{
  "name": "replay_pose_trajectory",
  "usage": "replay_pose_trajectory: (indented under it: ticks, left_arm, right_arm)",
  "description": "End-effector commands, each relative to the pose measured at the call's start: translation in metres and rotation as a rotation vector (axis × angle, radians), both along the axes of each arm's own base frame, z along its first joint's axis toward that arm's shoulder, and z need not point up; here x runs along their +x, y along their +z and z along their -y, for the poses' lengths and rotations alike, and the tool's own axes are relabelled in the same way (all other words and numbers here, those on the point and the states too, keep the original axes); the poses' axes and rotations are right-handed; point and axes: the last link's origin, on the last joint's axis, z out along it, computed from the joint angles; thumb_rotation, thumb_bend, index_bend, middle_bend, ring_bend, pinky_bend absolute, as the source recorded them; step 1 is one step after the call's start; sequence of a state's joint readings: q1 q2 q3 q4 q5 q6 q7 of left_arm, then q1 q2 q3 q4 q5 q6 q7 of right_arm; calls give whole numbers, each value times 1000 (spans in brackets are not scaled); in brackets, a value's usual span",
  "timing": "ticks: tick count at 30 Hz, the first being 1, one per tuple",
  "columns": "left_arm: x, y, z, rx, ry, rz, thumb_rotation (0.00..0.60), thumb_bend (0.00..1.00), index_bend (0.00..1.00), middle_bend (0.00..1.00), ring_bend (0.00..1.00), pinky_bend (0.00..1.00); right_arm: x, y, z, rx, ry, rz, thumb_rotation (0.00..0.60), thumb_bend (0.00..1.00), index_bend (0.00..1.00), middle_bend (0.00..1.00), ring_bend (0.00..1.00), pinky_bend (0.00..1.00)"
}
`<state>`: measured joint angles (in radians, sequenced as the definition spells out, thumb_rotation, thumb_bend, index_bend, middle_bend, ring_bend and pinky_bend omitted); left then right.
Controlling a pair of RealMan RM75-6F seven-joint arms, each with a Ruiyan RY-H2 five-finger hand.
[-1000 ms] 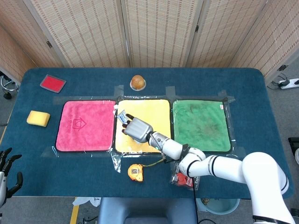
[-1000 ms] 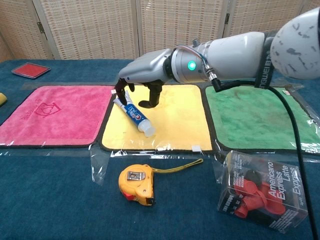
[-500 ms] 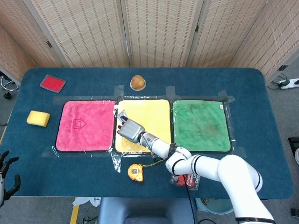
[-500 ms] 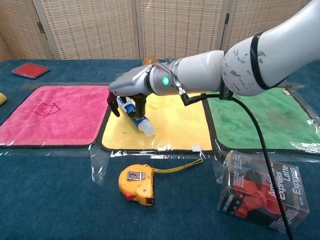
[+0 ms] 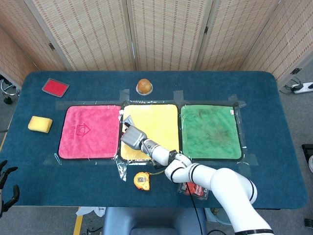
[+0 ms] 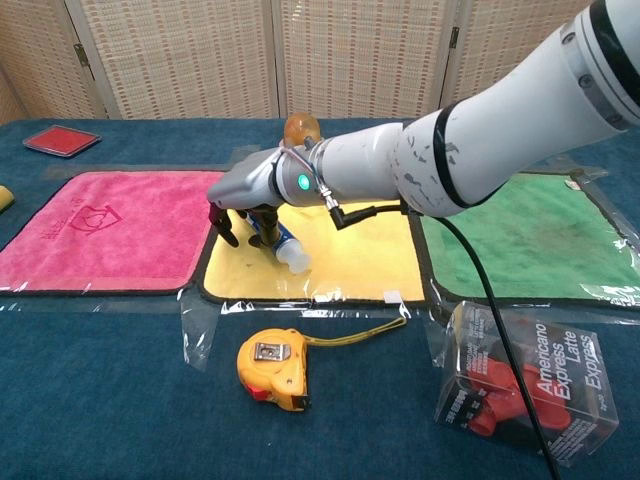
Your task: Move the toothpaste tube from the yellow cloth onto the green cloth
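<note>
The right hand point(image 6: 243, 196) was lowered over the toothpaste tube point(image 6: 281, 244), which lay on the left part of the yellow cloth point(image 6: 345, 255), its white cap toward the near edge. The fingers point(image 6: 226, 226) curled down around the tube's upper end, apparently to close for a lift, but whether they were clamped on it could not be told. The green cloth point(image 6: 515, 240), the destination, lay just right of the yellow one on the surface point(image 6: 120, 400). A yellow tape measure point(image 6: 272, 371) sat near the cloth's front edge. The left hand point(image 5: 7, 182) showed only at the head view's lower left corner, well apart, its fingers apart and holding nothing.
</note>
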<state>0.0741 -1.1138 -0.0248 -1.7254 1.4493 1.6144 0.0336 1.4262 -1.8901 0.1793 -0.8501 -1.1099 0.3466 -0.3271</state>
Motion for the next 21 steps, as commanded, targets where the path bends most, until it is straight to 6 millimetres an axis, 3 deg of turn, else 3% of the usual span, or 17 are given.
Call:
replay_pose_trajectory:
  ticks: [1, 9, 21]
  left_arm:
    - [0, 1, 1, 3, -1, 0, 600, 594, 262, 118, 81, 0]
    - [0, 2, 1, 7, -3, 1, 600, 593, 263, 118, 81, 0]
    - [2, -2, -6, -3, -26, 8, 600, 594, 265, 118, 81, 0]
  right_arm:
    - [-3, 1, 2, -7, -1, -11, 600, 551, 389, 254, 243, 0]
    - [-27, 16, 9, -31, -8, -55, 600, 551, 389, 258, 248, 0]
    - [-92, 80, 1, -67, -42, -96, 600, 550, 389, 265, 252, 0]
